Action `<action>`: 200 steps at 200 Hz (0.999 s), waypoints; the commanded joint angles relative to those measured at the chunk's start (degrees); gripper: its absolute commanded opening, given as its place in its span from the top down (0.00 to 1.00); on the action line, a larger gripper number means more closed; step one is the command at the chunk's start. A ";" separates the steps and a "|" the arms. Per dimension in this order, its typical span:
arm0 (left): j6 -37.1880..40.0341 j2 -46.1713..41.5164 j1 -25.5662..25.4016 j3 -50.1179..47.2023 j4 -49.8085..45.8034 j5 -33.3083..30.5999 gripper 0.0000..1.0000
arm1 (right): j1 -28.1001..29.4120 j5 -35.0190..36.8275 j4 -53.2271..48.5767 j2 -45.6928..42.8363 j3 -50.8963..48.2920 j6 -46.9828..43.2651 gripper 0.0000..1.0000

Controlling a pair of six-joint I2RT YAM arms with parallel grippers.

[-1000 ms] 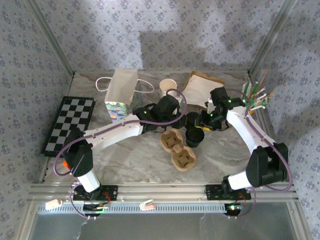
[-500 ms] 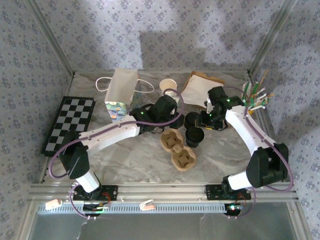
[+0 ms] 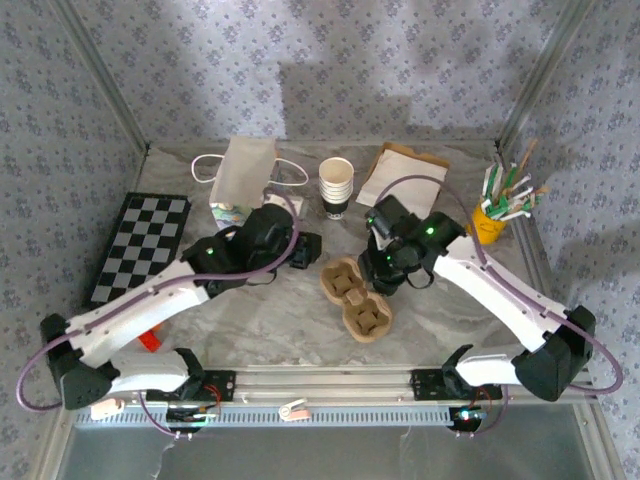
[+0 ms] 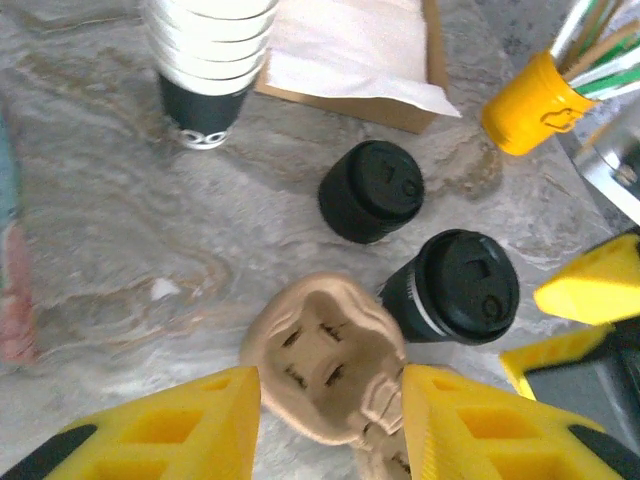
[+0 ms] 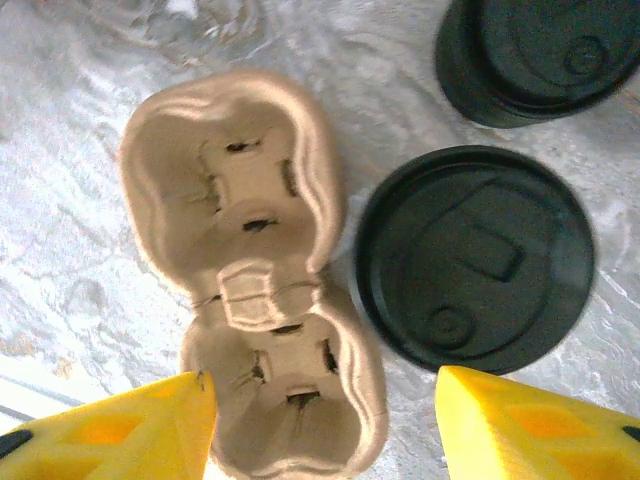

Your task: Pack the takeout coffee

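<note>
Cardboard carrier (image 5: 250,200) lay under right gripper (image 5: 320,385), jaws spread, empty; lidded cup (image 5: 475,260) alongside. Left gripper (image 4: 328,385) likewise spread, empty.

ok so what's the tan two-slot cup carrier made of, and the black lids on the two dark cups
The tan two-slot cup carrier looks like moulded paper pulp: matte, fibrous surface, soft rounded walls, rough-edged slits. The black round lids are probably thin moulded plastic: smooth with a faint sheen, crisp embossed ridges and a raised sip tab.
</note>
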 commanded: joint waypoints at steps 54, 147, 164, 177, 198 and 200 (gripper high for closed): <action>-2.82 -10.44 2.00 -6.10 -8.73 -5.53 0.56 | 13.58 8.87 2.85 10.10 -2.57 2.13 0.32; -4.85 -12.77 3.10 -8.86 -10.07 -6.52 0.53 | 13.26 7.87 8.98 13.33 -7.10 0.15 0.38; -4.92 -12.67 3.19 -8.95 -10.07 -6.47 0.53 | 13.14 8.27 8.52 14.26 -6.97 0.06 0.41; -4.95 -12.71 3.20 -8.86 -10.16 -6.52 0.53 | 13.05 8.88 8.69 14.69 -6.89 0.07 0.44; -5.01 -12.90 3.18 -8.86 -10.07 -6.48 0.53 | 12.96 9.18 8.49 15.67 -6.62 0.17 0.44; -5.03 -12.87 3.22 -8.86 -10.07 -6.47 0.53 | 12.96 9.24 8.53 15.79 -6.64 0.15 0.44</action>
